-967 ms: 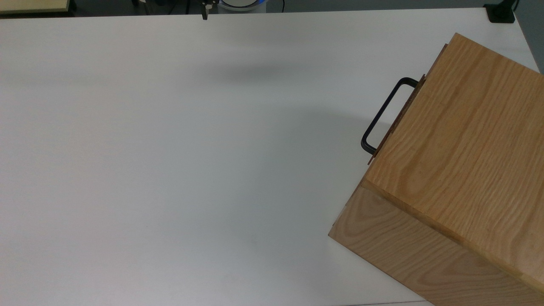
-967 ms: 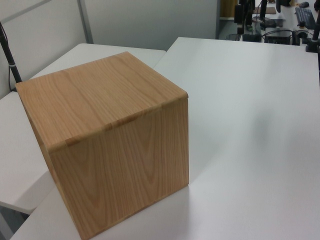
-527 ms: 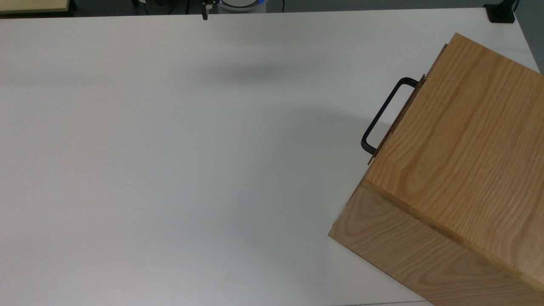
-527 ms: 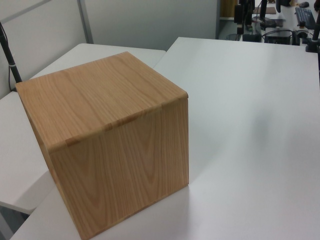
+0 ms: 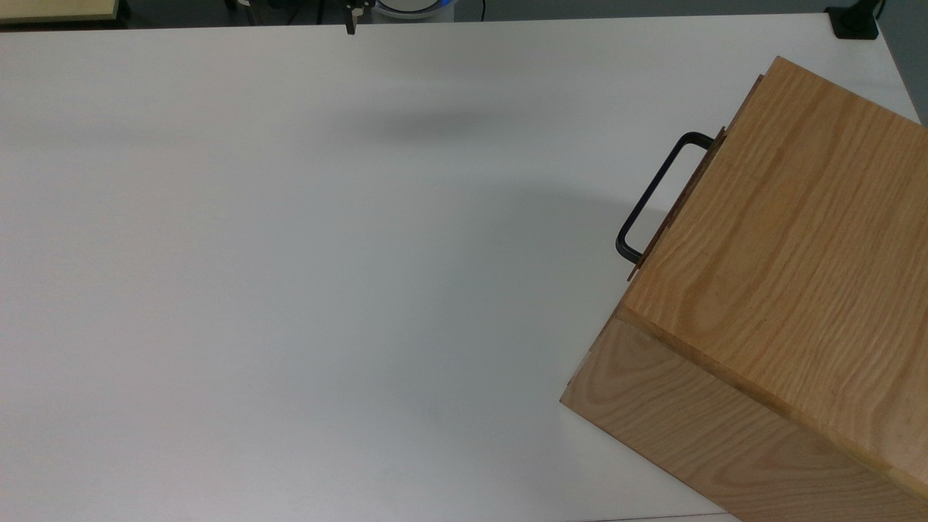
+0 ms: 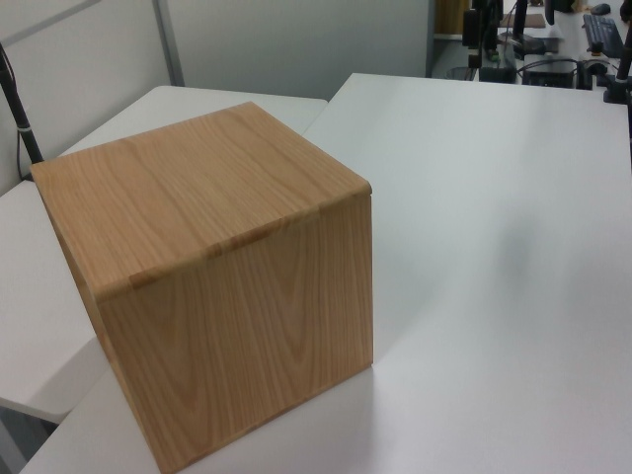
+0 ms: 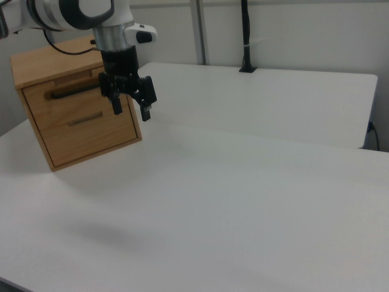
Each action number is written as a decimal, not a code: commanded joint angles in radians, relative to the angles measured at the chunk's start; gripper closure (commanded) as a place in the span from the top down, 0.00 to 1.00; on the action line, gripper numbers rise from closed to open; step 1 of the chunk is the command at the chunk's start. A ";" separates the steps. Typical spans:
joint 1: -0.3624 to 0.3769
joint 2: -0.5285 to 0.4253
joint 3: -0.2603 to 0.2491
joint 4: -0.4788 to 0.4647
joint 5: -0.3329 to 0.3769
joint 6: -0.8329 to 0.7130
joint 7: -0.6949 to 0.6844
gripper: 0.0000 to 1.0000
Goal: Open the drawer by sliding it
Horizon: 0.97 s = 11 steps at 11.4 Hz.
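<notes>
White table [image 7: 255, 194] noted: we find the end effector [image 7: 130, 104], fingers apart, hovering just right of the closed drawer [image 7: 85, 106] and its horizontal handle [image 7: 73, 91] in the right view.

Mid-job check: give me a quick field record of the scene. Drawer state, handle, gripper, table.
drawer: shut, front panel flush in the wooden box
handle: black bar, sticks out from the front, nothing touching it
gripper: open, in the air above the table, in front of the box in the right view, holding nothing
table: white, box stands near the top view's right edge
</notes>
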<state>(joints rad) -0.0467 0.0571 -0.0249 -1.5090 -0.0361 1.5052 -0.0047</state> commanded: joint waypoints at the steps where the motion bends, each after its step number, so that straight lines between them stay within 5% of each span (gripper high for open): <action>1: 0.031 -0.003 -0.013 -0.025 0.042 0.023 -0.018 1.00; 4: 0.069 0.018 -0.015 -0.022 0.166 0.024 0.024 0.96; 6: 0.126 0.050 -0.030 -0.022 0.241 0.100 0.171 0.96; 11: 0.330 0.119 -0.164 -0.011 0.505 0.357 0.402 0.78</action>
<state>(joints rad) 0.1947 0.1652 -0.1229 -1.5232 0.3678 1.7647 0.3166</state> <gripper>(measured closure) 0.172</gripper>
